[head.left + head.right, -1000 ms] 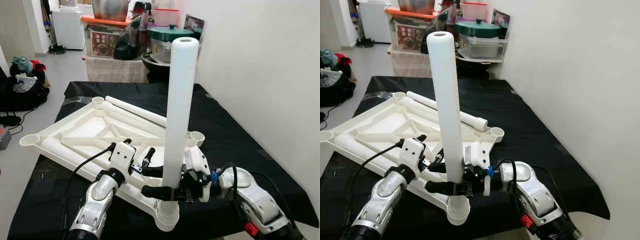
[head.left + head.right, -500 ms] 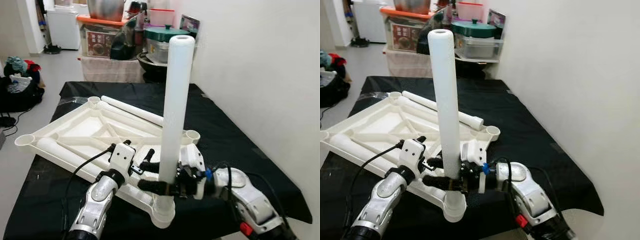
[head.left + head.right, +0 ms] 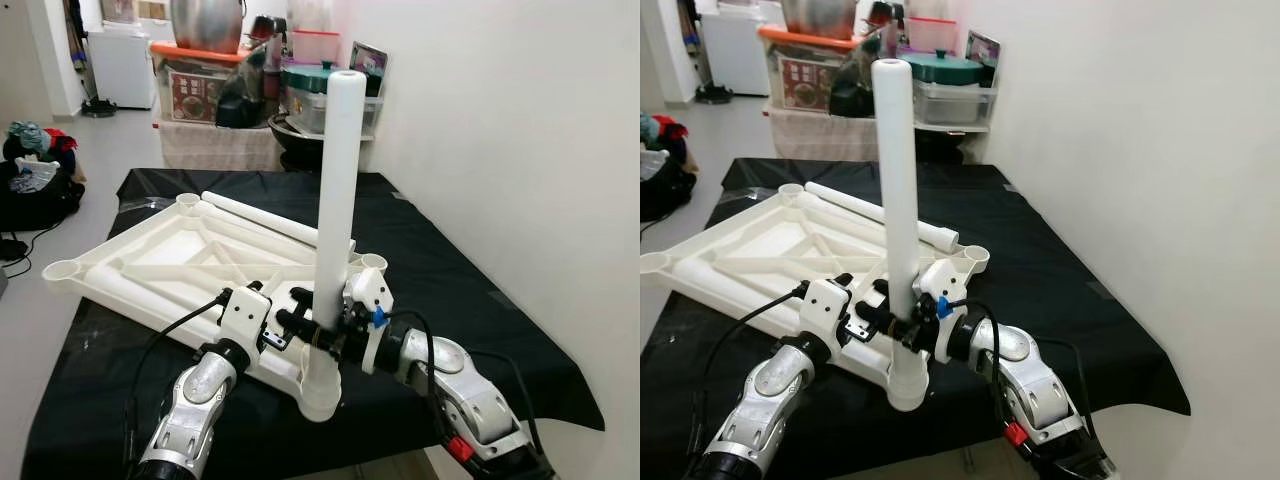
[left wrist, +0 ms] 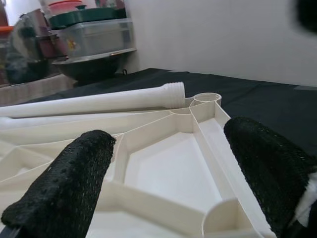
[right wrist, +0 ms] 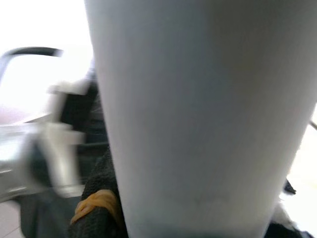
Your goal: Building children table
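Standing upright, the leg (image 3: 334,190) points ceilingward.

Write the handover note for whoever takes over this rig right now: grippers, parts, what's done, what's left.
Right gripper: shut on the upright leg, low down, just above the near corner socket.
Left gripper: open, beside that leg over the tabletop, holding nothing.
Tabletop lies upside down on the black-covered table.
Done: one leg stands in the near corner socket; how firmly it is seated cannot be told.
Left: a threaded spare leg lies along the far edge, another leg along the near-left edge; the other visible corner sockets are empty.
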Available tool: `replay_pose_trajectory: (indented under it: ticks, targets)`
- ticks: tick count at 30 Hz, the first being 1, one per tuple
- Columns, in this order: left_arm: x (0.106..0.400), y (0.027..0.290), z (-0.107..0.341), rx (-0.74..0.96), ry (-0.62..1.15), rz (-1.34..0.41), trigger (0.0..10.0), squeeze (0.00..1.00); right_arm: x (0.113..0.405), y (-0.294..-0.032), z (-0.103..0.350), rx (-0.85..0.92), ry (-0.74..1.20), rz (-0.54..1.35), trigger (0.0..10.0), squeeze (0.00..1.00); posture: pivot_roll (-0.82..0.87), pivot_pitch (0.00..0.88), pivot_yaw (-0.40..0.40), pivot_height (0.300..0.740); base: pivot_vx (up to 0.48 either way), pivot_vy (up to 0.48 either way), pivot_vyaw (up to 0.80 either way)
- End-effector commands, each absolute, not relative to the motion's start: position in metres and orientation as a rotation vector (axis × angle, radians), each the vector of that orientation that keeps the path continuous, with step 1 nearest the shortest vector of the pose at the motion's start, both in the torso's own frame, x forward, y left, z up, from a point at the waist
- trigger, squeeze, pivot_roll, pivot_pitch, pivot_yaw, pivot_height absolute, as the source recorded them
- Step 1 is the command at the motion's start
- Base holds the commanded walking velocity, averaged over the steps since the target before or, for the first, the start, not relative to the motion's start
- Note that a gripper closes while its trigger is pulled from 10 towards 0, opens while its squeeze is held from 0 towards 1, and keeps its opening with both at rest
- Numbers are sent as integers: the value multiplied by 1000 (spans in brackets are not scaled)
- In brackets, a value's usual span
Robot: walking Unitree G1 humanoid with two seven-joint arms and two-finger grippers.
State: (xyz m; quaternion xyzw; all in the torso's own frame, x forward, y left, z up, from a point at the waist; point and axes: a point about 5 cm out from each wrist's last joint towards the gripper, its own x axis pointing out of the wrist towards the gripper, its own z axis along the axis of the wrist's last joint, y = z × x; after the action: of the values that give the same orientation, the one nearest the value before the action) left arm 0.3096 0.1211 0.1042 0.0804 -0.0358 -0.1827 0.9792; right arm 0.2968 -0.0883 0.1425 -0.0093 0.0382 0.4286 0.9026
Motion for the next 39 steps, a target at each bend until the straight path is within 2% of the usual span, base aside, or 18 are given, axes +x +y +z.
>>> replay_pose_trajectory:
  ticks: [1, 8, 9, 26, 33, 39]
  targets:
    - [309, 119, 101, 159, -62, -368, 10000, 0, 282, -132, 46, -22, 572, 560, 10000, 0, 16, 0, -115, 740, 0, 0, 0]
    - [310, 120, 101, 159, -61, -364, 10000, 0, 288, -144, 37, 9, 591, 357, 10000, 0, 20, 0, -118, 740, 0, 0, 0]
    - [310, 120, 100, 159, -58, -361, 10000, 0, 289, -148, 33, 50, 601, 272, 10000, 0, 20, 0, -118, 740, 0, 0, 0]
    - [310, 122, 98, 167, -50, -360, 10000, 0, 295, -174, 22, 240, 639, -157, 10000, 0, 22, 0, -115, 740, 0, 0, 0]
    - [310, 122, 98, 171, -49, -361, 10000, 0, 295, -172, 21, 251, 641, -175, 10000, 0, 22, 0, -112, 740, 0, 0, 0]
    - [310, 122, 97, 174, -48, -360, 10000, 0, 295, -165, 22, 221, 624, -105, 10000, 0, 21, 0, -111, 740, 0, 0, 0]
